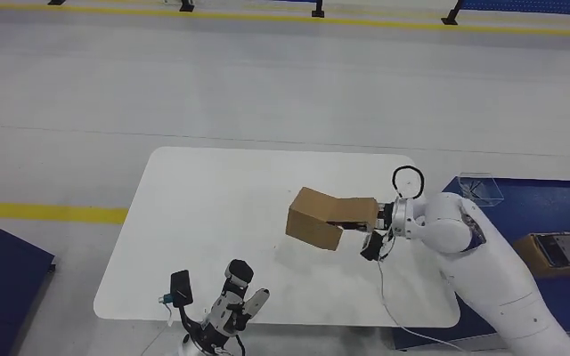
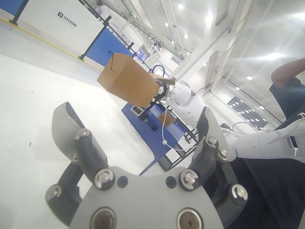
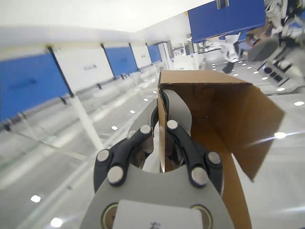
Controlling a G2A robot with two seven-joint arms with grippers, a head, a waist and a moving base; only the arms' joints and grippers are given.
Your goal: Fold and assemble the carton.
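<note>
The right gripper pinches one carton wall aloft; it should let the carton go onto the table next, while the spread-open left gripper stays where it is.

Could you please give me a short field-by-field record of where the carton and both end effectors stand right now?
Carton: brown, opened out, one end unclosed, held off the table
Right end effector: shut on a carton wall, clamping it from inside and outside
Left end effector: open, empty, by the table's near edge, apart from the carton
Table: white, rounded corners
</note>
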